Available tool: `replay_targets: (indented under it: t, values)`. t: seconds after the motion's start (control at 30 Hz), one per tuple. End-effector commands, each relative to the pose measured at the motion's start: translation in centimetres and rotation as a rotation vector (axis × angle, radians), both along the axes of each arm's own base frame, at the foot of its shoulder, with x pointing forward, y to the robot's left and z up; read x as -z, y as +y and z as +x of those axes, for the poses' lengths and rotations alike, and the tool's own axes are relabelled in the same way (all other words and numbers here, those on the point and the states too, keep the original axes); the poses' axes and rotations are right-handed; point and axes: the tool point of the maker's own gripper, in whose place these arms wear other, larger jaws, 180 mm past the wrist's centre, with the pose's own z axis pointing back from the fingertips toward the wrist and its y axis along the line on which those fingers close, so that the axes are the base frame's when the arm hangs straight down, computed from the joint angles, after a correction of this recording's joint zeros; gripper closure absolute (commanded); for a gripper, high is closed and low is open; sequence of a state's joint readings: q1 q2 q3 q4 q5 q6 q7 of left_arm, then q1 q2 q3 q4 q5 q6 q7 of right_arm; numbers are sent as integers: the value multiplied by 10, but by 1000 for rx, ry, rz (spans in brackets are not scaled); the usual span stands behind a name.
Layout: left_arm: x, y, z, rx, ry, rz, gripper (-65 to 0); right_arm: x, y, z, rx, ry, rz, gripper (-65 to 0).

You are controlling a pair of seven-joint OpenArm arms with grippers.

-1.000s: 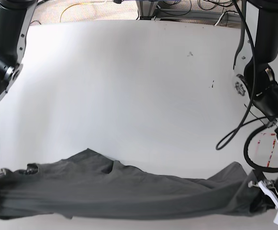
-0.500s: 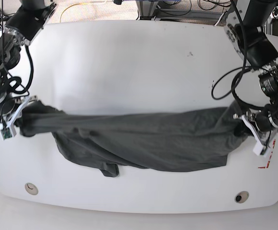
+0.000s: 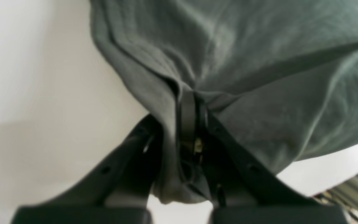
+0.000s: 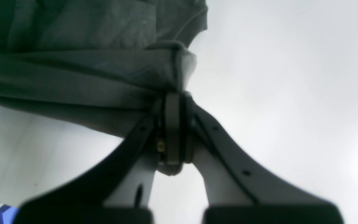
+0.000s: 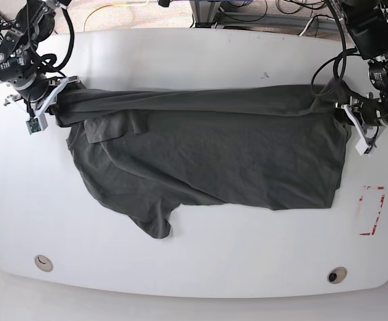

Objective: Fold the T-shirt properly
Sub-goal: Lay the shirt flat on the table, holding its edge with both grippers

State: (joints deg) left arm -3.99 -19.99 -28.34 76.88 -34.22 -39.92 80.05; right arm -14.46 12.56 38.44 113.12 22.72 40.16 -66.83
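The dark grey T-shirt point(image 5: 207, 157) lies spread across the white table point(image 5: 194, 67), its far edge pulled taut between both grippers. My left gripper point(image 5: 350, 118), on the base view's right, is shut on the shirt's far right corner. The left wrist view shows fabric point(image 3: 259, 62) bunched between that gripper's point(image 3: 188, 96) fingers. My right gripper point(image 5: 51, 100), on the left, is shut on the far left corner. In the right wrist view it point(image 4: 174, 96) pinches a gathered fold of cloth point(image 4: 73, 77). A sleeve point(image 5: 155, 224) trails toward the front.
A red outlined mark point(image 5: 370, 210) sits on the table at the right, beside the shirt's hem. Two small round fittings point(image 5: 43, 262) point(image 5: 336, 275) are near the front edge. Cables point(image 5: 114, 8) lie beyond the far edge.
Both grippers carried the shirt's held edge from the front of the table toward the far side. The cloth went from a hanging bunch to a broad sheet lying on the table.
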Motion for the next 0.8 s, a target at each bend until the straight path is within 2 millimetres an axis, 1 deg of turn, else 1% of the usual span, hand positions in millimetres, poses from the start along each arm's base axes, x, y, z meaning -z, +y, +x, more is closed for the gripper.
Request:
replay_targets:
  t: [0.0, 0.03, 0.13, 0.23, 0.3, 0.4, 0.47, 0.57, 0.63, 0.67, 0.7, 0.77]
  values:
    - [-12, 15, 6, -4, -34, 38, -43, -7, -6, -1, 1, -23, -28, 0]
    - [-12, 17, 5, -4, -31, 41, -61, -6, -5, -3, -2, -17, -26, 0]
    - [-12, 18, 4, -4, -26, 45, -150, -2, -4, -8, -3, -2, -22, 0]
    - [-12, 19, 3, -4, -25, 48, -239, 2, 2, -10, 5, 1, 0, 0]
    - [-12, 19, 3, -4, -24, 48, -285, 5, 4, -13, 7, 8, 7, 0]
    - [-13, 19, 4, -3, -24, 49, -335, 7, 5, -15, 6, 13, 9, 0]
    - [-14, 21, 5, -2, -25, 54, -347, 7, 6, -15, 7, 13, 12, 0]
    - [-19, 28, 6, -3, -30, 69, -350, 7, 6, -15, 7, 12, 14, 0]
    - [-26, 31, 12, -5, -47, 75, -350, 7, 6, -15, 7, 12, 14, 0]
    - [-28, 31, 15, -6, -58, 71, -350, 7, 6, -14, 7, 10, 14, 0]
    - [-35, 29, 23, -6, -85, 56, -350, 7, 6, -14, 7, 10, 14, 0]
    - [-42, 19, 31, 5, -124, 9, -351, 7, 7, -14, 6, 11, 14, 0]
